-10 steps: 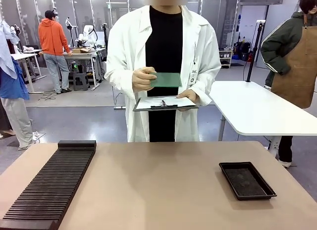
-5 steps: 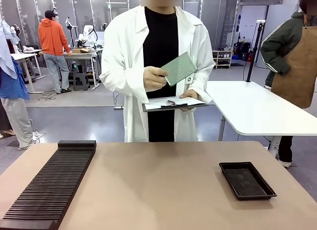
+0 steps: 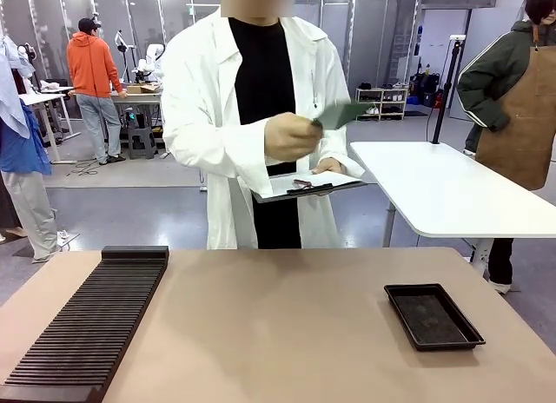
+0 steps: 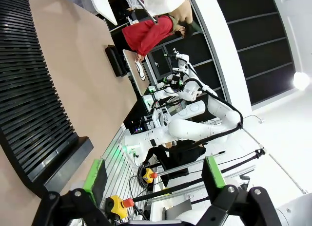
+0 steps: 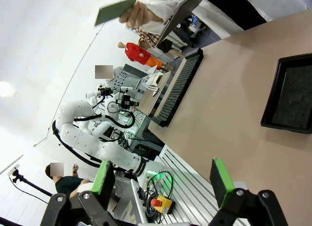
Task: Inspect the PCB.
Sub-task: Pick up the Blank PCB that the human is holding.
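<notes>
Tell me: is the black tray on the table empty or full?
Empty: the black tray has a bare dark floor, with nothing in it.

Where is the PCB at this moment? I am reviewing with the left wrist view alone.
Observer: The person at the far side holds the PCB up in one hand, at chest height and tilted, off the table.
Operator: What is the other hand doing?
Observer: It holds a clipboard with white paper, just below the PCB.
Operator: And the right gripper?
Observer: The right gripper is open with nothing between its fingers, back on the robot's side of the table.
</notes>
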